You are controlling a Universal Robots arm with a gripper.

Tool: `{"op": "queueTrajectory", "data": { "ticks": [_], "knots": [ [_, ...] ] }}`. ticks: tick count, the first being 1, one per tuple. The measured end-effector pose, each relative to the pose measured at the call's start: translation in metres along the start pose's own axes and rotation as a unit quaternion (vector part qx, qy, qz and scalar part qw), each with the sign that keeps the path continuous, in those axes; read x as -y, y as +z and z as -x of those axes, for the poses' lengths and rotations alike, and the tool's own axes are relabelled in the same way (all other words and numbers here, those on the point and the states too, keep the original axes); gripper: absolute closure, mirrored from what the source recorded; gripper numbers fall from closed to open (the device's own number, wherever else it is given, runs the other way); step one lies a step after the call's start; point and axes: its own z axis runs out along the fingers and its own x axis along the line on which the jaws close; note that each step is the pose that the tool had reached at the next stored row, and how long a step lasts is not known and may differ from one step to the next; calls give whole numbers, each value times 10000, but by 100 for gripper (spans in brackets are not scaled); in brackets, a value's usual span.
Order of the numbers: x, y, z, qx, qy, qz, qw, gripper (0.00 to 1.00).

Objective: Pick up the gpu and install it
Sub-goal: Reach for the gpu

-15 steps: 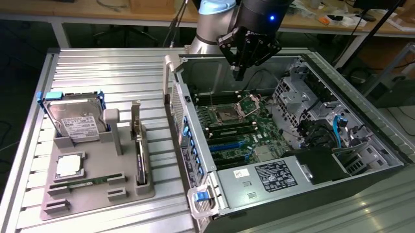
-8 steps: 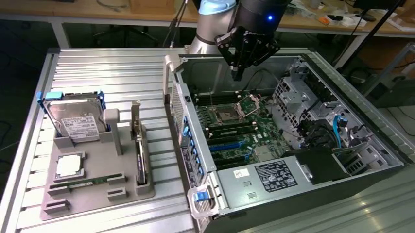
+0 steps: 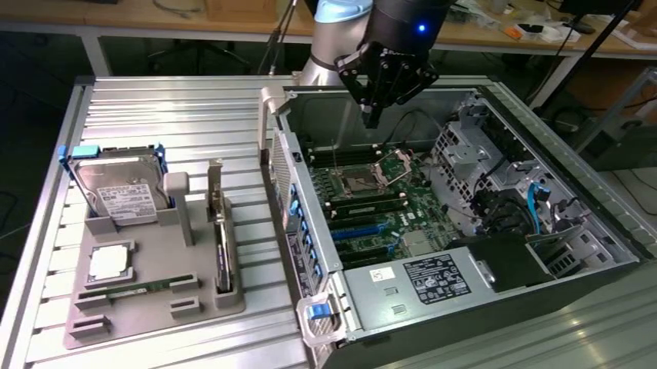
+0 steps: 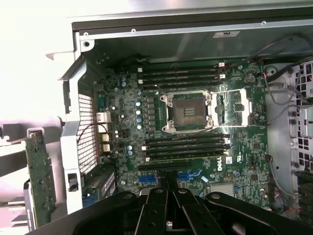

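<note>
gpu (image 3: 218,231): standing on edge in gray holder (image 3: 154,307) on the surface (image 3: 154,108), beside the case (image 3: 534,138).
claw (image 3: 371,118): you're hovering it closed, empty, over the motherboard (image 3: 359,192), well apart from gpu.
step: pickup looking not yet begun.
need: probably opening claw, aligning along card's thin top edge.

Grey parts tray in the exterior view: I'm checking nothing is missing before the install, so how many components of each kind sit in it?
Hard drive: 1
Processor chip: 1
Memory stick: 1
gpu: 1
Total: 4
</note>
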Motion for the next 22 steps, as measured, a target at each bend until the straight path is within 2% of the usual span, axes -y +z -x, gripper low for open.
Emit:
{"op": "queueTrajectory", "data": {
  "ticks": [22],
  "knots": [
    [9, -1, -117, 0, 0, 0, 10000, 89]
  ]
}}
